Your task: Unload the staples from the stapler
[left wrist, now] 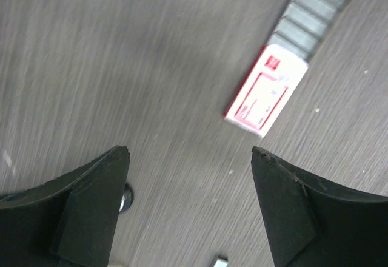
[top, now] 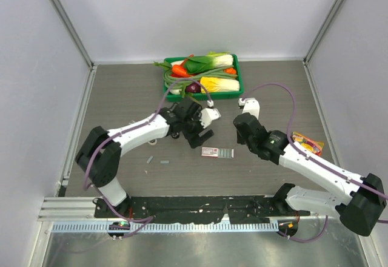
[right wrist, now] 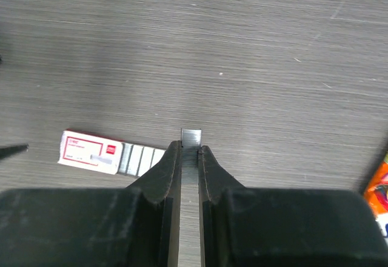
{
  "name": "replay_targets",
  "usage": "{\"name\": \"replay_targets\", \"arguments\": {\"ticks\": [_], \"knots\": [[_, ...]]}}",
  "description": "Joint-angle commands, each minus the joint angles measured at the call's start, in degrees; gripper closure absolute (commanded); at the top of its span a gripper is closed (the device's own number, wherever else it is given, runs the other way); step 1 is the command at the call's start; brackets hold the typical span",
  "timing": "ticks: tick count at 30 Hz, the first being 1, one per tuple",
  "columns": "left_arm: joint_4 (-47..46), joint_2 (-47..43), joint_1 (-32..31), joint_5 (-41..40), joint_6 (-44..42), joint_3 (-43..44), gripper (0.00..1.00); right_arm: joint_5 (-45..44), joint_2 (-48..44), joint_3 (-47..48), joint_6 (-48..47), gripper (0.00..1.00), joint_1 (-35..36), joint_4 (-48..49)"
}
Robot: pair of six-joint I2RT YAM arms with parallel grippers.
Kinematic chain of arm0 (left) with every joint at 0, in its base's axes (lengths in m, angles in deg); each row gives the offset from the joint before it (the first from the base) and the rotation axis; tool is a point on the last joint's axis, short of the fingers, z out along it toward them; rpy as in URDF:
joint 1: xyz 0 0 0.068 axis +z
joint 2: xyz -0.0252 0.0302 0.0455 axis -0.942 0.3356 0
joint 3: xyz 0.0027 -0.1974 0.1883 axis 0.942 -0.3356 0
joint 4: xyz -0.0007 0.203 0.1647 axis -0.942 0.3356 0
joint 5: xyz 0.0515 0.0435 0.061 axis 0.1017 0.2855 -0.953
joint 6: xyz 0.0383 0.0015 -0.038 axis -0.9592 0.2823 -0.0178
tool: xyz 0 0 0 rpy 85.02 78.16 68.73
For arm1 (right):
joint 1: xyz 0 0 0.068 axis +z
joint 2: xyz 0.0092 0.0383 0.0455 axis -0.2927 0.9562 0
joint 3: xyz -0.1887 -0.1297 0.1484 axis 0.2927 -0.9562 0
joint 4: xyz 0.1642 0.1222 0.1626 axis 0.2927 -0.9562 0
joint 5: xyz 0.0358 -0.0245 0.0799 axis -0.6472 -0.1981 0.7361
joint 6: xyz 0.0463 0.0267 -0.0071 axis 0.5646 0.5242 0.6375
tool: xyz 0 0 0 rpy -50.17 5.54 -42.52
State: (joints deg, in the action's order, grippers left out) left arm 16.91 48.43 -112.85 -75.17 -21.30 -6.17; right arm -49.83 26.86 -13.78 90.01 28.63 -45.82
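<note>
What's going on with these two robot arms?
The right gripper is pinched shut on a short strip of staples, beside a red-and-white staple box whose tray is slid out. The left gripper hangs open and empty above the table nearby. Two loose strips lie on the table further left.
</note>
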Motion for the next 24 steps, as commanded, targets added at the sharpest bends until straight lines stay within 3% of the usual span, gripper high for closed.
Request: {"name": "replay_targets", "arguments": {"ticks": [1,3,5,13,24], "knots": [[-4.4,4.32,-4.12,0.22,-3.76,4.66,0.12,-1.36,-4.0,1.27,0.14,0.99,-3.62,-3.26],[-5.45,5.29,-5.53,2.33,-4.29,4.93,0.02,-0.84,-5.15,1.62,-0.21,0.99,-5.04,-3.79],[-6.59,7.04,-7.45,1.9,-5.6,5.46,0.01,-0.22,-6.56,2.32,-0.74,0.99,-6.96,-4.76],[-9.67,11.01,-11.15,2.07,-7.1,5.64,0.0,1.19,-9.9,3.03,-1.62,0.99,-9.61,-6.25],[-6.86,13.56,-13.09,4.44,-11.15,7.13,0.0,2.24,-10.43,4.34,-2.32,0.99,-10.49,-6.52]]}}
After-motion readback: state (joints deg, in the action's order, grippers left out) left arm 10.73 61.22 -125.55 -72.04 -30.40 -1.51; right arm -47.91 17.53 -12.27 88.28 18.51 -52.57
